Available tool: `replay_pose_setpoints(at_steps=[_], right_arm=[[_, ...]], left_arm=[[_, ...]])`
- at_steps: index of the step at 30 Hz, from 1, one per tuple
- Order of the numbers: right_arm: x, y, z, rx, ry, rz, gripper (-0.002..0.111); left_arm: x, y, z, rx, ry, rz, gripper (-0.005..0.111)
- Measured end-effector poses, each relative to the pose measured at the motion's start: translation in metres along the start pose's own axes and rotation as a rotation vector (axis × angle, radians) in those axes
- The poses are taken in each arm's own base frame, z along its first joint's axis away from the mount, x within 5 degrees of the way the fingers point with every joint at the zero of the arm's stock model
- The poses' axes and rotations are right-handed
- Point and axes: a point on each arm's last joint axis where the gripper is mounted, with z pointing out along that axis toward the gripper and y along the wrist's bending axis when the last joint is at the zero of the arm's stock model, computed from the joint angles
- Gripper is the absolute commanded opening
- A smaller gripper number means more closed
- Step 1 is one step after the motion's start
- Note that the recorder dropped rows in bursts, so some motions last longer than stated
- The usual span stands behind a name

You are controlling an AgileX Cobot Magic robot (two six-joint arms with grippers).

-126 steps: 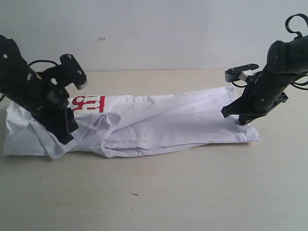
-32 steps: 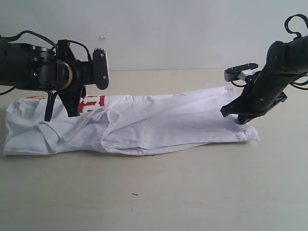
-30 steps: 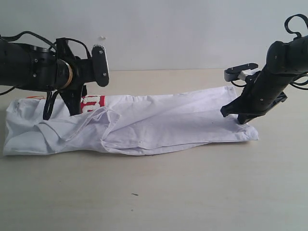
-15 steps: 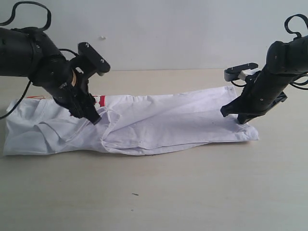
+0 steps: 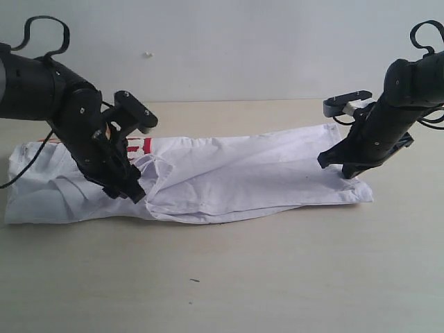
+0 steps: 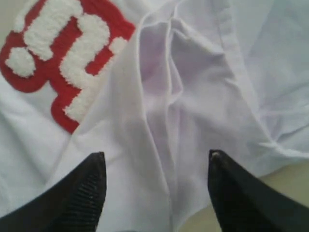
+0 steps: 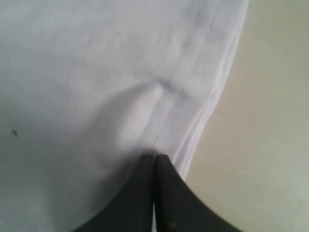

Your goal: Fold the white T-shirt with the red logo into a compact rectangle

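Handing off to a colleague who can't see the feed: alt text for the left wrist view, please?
The left gripper is open, its two black fingertips straddling a bunched ridge of the white T-shirt. Part of the red logo, fuzzy white letters outlined in red, lies beside the ridge; a sliver of tan table shows past the shirt.

Only one piece of lettering anywhere: the red logo [image 6: 67, 58] on the white T-shirt [image 5: 243, 173], fuzzy white letters in a thick red outline. In the left wrist view, just two or so rounded lowercase letters, turned sideways and cut off by a fold and the frame edge, not surely readable as a word. In the exterior view, a mere red-and-white sliver, illegible.
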Motion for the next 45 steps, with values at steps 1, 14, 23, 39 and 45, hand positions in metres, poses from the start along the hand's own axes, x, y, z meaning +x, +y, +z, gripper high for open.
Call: replay_pose_setpoints(at_steps=[1, 14, 23, 39, 45], right_arm=[[0.000, 0.000, 0.000, 0.000, 0.000, 0.000, 0.000], [0.000, 0.000, 0.000, 0.000, 0.000, 0.000, 0.000], [0.000, 0.000, 0.000, 0.000, 0.000, 0.000, 0.000], [0.000, 0.000, 0.000, 0.000, 0.000, 0.000, 0.000], [0.000, 0.000, 0.000, 0.001, -0.004, 0.000, 0.000]], left_arm=[[0.001, -0.001, 0.004, 0.004, 0.011, 0.004, 0.060], [0.001, 0.016, 0.010, -0.102, 0.042, 0.052, 0.049], [0.001, 0.024, 0.010, -0.165, 0.037, 0.088, 0.034], [-0.002, 0.020, 0.022, -0.133, 0.013, 0.256, 0.000], [-0.011, 0.027, 0.018, -0.231, -0.061, 0.425, 0.000]])
